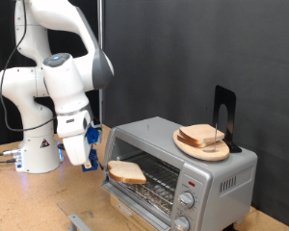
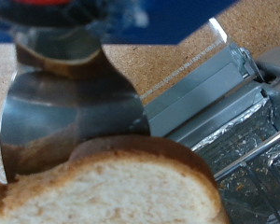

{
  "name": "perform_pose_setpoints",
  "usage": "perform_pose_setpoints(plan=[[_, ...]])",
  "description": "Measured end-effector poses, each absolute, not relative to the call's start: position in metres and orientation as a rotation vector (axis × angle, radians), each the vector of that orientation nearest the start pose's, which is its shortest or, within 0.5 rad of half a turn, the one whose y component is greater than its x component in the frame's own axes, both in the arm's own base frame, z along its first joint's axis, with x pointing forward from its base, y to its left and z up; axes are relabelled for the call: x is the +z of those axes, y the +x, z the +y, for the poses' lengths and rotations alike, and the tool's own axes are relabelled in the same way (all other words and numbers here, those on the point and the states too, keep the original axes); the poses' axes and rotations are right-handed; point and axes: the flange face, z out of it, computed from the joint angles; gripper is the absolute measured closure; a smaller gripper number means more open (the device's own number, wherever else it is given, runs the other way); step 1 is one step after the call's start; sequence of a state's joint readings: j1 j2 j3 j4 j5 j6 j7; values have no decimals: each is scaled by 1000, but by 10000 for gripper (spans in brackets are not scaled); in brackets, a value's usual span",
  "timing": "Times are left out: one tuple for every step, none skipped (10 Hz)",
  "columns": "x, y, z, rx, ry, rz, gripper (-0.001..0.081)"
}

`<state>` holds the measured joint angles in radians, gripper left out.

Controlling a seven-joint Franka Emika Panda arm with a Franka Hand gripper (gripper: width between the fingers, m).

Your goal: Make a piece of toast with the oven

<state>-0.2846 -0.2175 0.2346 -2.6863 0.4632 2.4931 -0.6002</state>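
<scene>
No brand name or other writing can be read anywhere. There is a small triangular sticker on the robot's white base (image 1: 39, 146), too small to make out.

The gripper (image 1: 90, 154) hangs low beside the oven (image 1: 178, 171), on the exterior view's left of its open front. Its blue-tipped fingers (image 1: 91, 159) point down and towards the oven mouth. The piece of toast (image 1: 126, 172) lies at the front of the oven opening, resting on a metal spatula held by the gripper, above the lowered door (image 1: 135, 200). It sits just beside the gripper on the exterior view's right. From the exterior view, contact between them cannot be judged.

In the wrist view the piece of toast (image 2: 112, 182) fills the lower part of the picture, pale crumb with a brown crust edge. Behind it is the shiny metal spatula (image 2: 70, 112) and foil-like lining (image 2: 238, 140) inside the oven. The gripper is most likely holding the spatula, but how far it is spread or pressed together, I cannot tell; no finger is clearly seen against the slice.

On top of the oven a wooden plate (image 1: 202, 146) carries a stack of bread slices (image 1: 201, 137), with a black stand (image 1: 224, 115) behind it. Two round knobs (image 1: 186, 203) sit on the oven's front panel, under a small red light (image 1: 191, 180). The oven stands on the wooden desk (image 1: 29, 202), towards its edge on the exterior view's right; the robot's base occupies the left part.
</scene>
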Motion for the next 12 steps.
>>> perform_pose_setpoints(plan=[[305, 408, -20, -144, -2939, -281, 340], [307, 410, -14, -143, -2961, -294, 340], [309, 412, -9, -140, -2977, -298, 340], [312, 414, -3, -141, -2987, -298, 340], [317, 417, 3, -153, -2990, -299, 340], [323, 419, 9, -159, -2991, -295, 340], [328, 420, 15, -149, -2986, -297, 340], [333, 419, 18, -142, -2983, -304, 340], [335, 418, 18, -132, -2981, -307, 340], [335, 417, 18, -114, -2979, -308, 340], [334, 415, 18, -85, -2976, -307, 340], [333, 413, 15, -52, -2981, -296, 340]])
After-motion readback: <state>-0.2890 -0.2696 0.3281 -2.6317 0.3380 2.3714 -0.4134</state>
